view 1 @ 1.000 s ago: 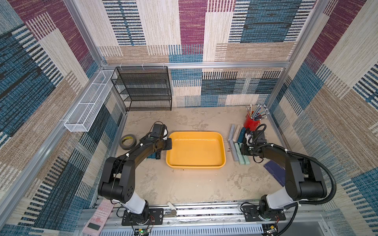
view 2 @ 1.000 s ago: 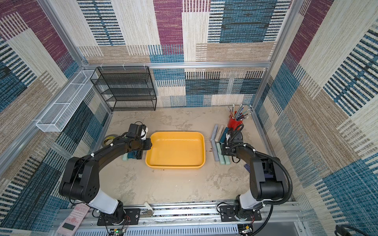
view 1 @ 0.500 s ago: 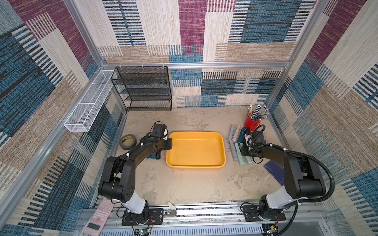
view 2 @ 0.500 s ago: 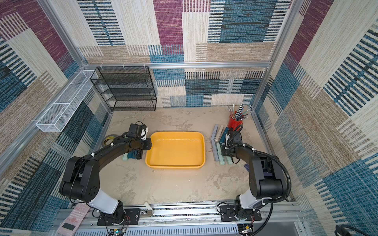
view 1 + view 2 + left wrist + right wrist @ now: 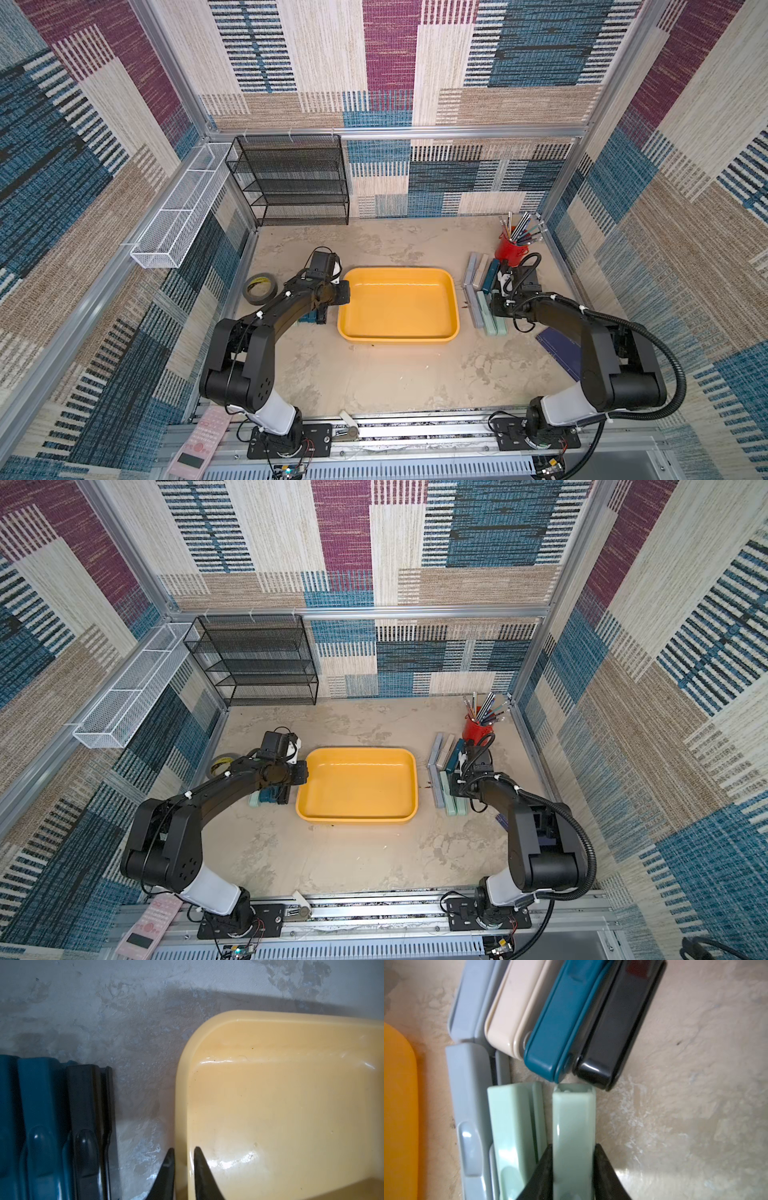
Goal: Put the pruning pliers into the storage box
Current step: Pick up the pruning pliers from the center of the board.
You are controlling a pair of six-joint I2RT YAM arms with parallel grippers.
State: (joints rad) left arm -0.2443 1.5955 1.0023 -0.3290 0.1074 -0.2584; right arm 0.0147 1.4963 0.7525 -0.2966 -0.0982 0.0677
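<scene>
Currently: storage box (image 5: pixel 399 337) at the middle of the table (image 5: pixel 374 374), pruning pliers (image 5: pixel 472 266) grouped on both sides of it.
Left gripper (image 5: pixel 182 1150): jaws straddle the box's rim, narrowly apart, seen in the left wrist view only; whether they pinch it cannot be told; teal pliers (image 5: pixel 41 1115) and black pliers (image 5: pixel 87 1109) lie nearby. Right gripper (image 5: pixel 573 1147): jaws clamped on a pale green pliers (image 5: pixel 573 1118), shown by the right wrist view alone; both top views hide the fingertips beneath the wrists.

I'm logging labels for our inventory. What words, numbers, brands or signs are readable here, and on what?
Nothing can be read in any view.
On the black tape roll: yellow print, too blurred.
On the pink keypad device: key marks too small.
On the pruning pliers and the storage box: no marking shows.
</scene>
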